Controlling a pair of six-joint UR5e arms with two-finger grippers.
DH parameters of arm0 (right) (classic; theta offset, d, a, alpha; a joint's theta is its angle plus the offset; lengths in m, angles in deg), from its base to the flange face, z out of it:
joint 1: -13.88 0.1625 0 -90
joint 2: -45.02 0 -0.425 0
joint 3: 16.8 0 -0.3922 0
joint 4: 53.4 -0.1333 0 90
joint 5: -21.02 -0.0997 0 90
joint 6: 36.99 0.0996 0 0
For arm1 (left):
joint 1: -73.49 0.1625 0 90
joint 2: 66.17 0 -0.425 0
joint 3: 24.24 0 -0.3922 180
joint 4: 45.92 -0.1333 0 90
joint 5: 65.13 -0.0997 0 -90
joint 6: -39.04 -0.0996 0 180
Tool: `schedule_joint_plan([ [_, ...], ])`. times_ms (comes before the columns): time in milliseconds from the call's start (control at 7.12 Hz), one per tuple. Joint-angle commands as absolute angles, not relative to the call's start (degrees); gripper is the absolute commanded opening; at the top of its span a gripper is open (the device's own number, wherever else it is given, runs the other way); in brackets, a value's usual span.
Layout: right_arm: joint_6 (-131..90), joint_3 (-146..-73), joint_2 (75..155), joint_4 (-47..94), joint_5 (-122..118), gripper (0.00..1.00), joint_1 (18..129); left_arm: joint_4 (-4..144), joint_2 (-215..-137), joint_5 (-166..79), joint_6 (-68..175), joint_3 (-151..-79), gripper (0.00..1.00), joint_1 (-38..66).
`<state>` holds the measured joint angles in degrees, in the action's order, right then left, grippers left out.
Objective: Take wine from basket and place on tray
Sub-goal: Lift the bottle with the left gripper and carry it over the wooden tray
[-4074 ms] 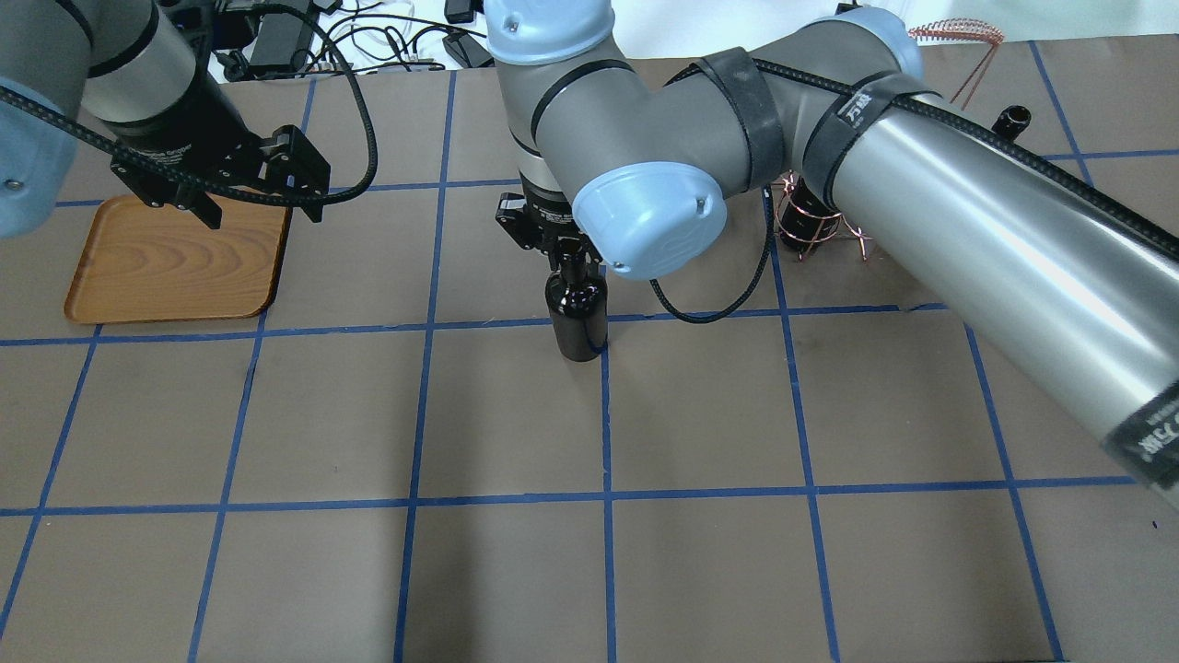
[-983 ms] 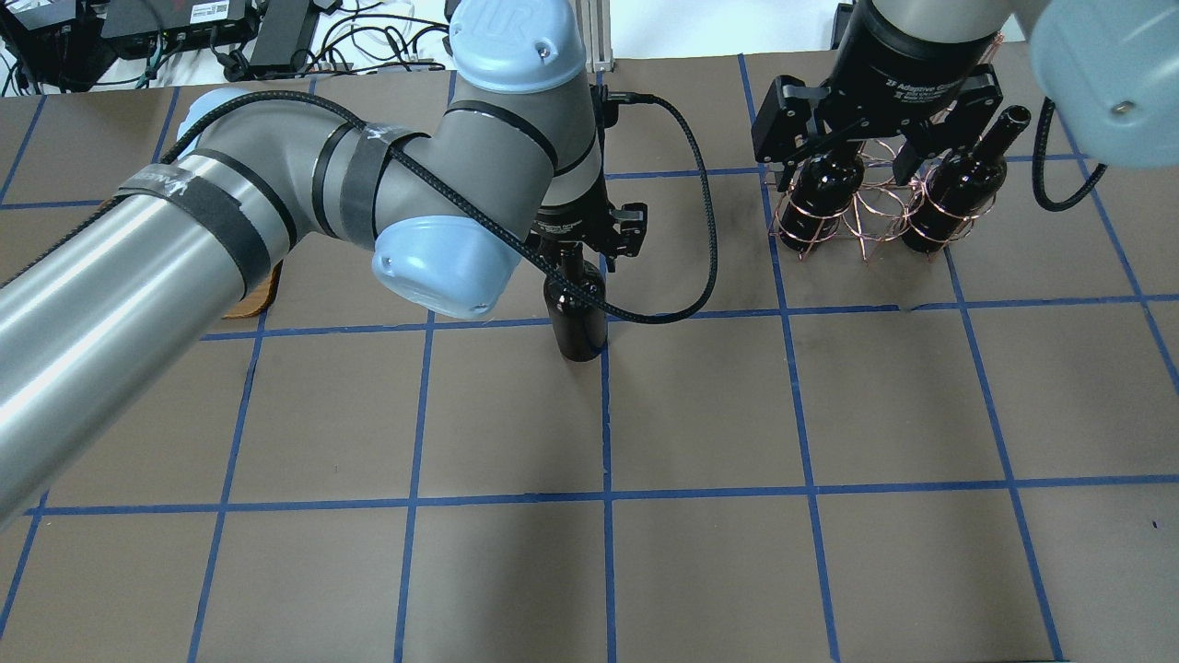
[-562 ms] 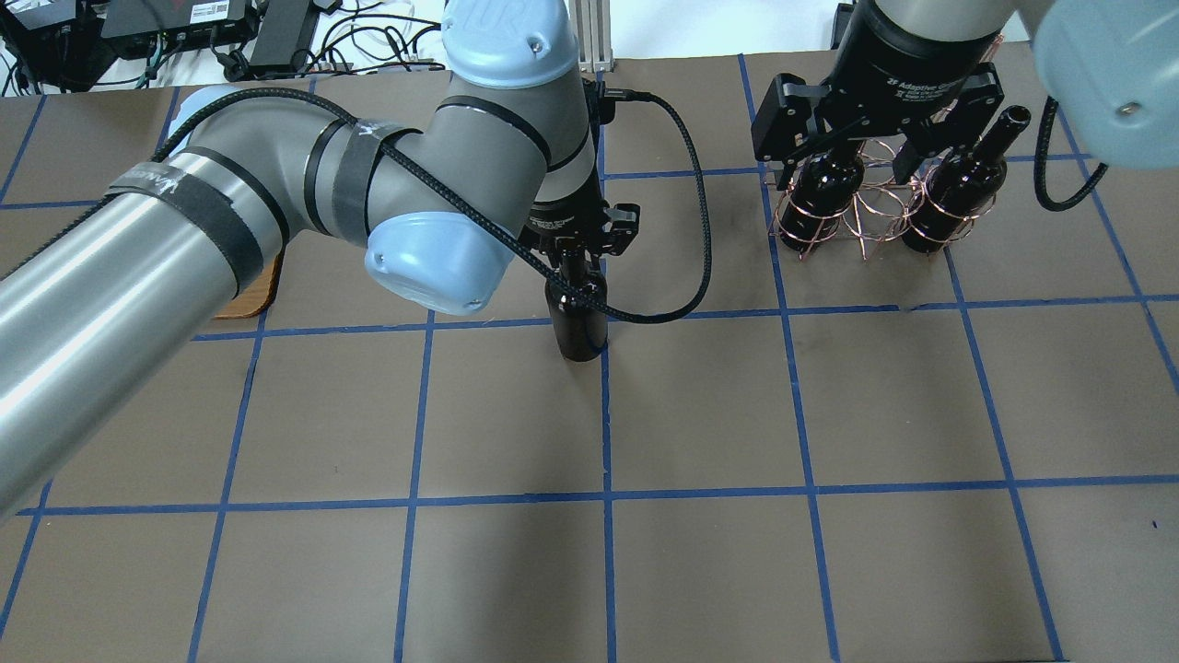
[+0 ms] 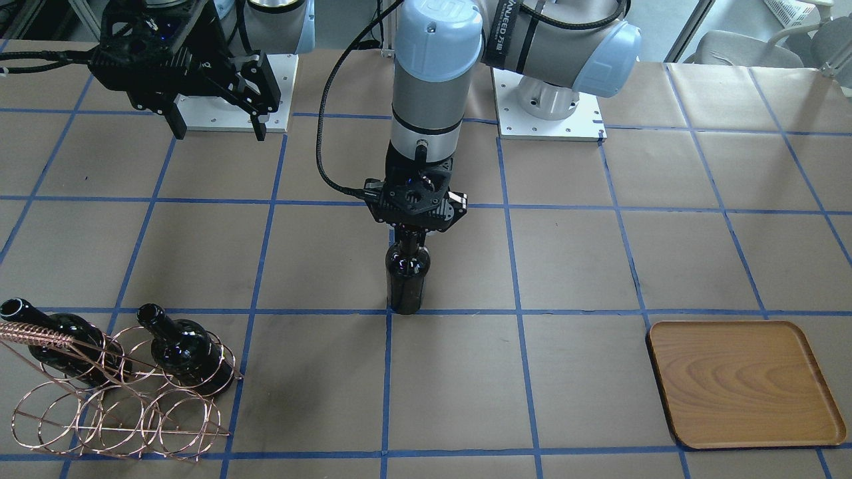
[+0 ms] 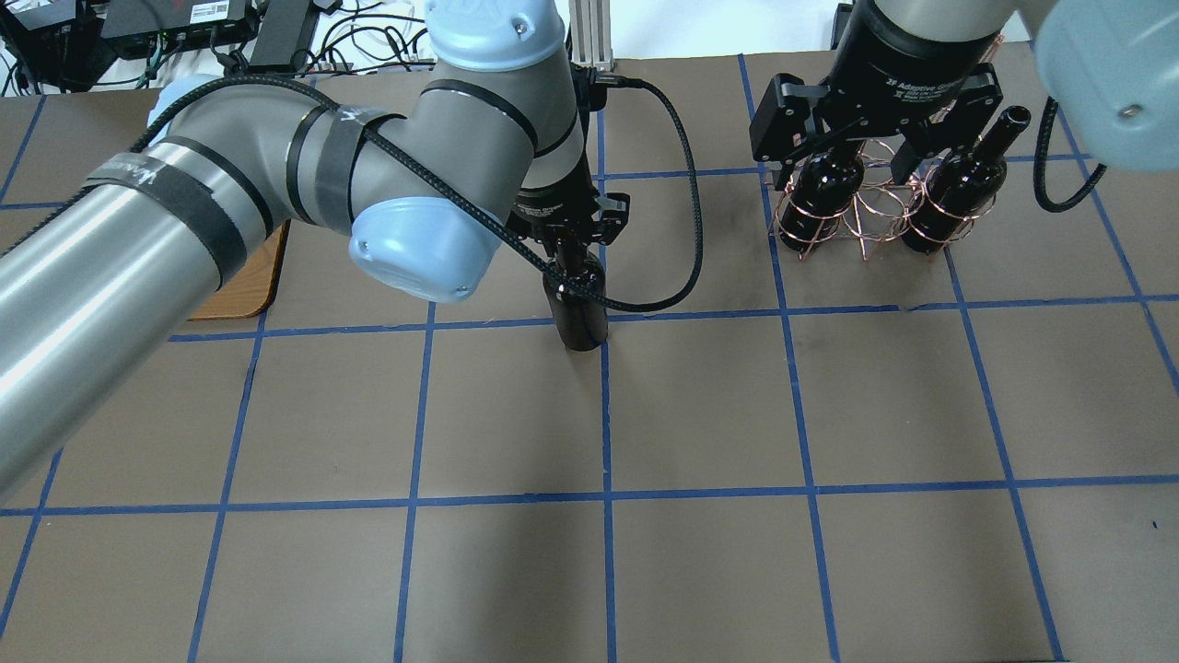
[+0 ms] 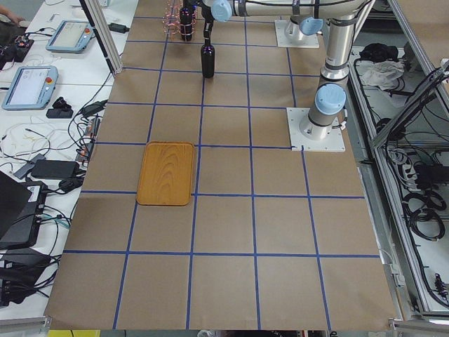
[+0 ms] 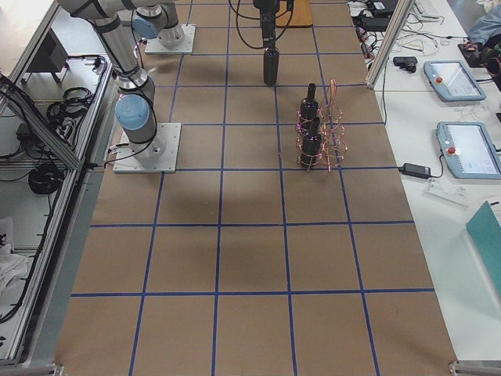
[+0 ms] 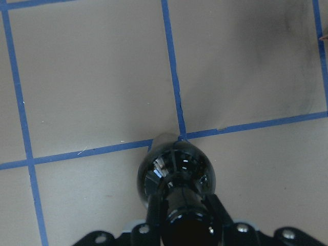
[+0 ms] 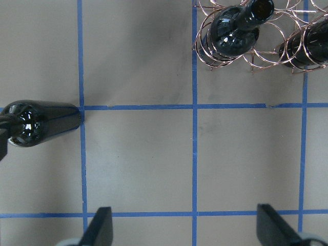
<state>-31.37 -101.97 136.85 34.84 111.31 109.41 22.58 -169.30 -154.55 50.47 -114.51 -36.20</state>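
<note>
Brown table [image 4: 599,266]: tray [image 5: 244,281] half-hidden overhead; one bottle [image 4: 406,283] clamped in left claw [image 4: 413,234], two bottles [image 5: 820,198] [image 5: 953,198] in basket [image 4: 40,334]; right claw [image 4: 216,130] spread.

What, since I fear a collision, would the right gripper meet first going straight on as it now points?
Likely bare table: the right gripper points straight down, open, and its wrist view shows the wire basket off to one side, though depth is unclear.

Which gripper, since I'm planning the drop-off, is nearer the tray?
Left. The left gripper holds the wine bottle mid-table, between basket and tray; the right gripper hovers at the basket's end.
</note>
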Motion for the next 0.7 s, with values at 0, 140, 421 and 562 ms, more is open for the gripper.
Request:
schedule_joint_plan([
  [0, -31.4, -102.0, 136.9, 34.8, 111.4, 1.0, 109.4, 29.8, -168.3, -154.7, 41.3, -108.6, 0.0, -28.8],
  [140, -31.4, -102.0, 137.1, 34.8, 111.5, 1.0, 109.4, 34.2, -168.4, -154.7, 34.4, -104.9, 0.0, -23.8],
  [421, -31.4, -102.0, 137.1, 34.8, 111.3, 1.0, 109.4, 35.7, -168.2, -154.7, 21.8, -102.3, 0.0, -12.6],
  [562, -31.4, -102.0, 137.1, 34.8, 111.4, 1.0, 109.4, 35.8, -168.8, -154.6, 15.1, -101.5, 0.0, -5.9],
])
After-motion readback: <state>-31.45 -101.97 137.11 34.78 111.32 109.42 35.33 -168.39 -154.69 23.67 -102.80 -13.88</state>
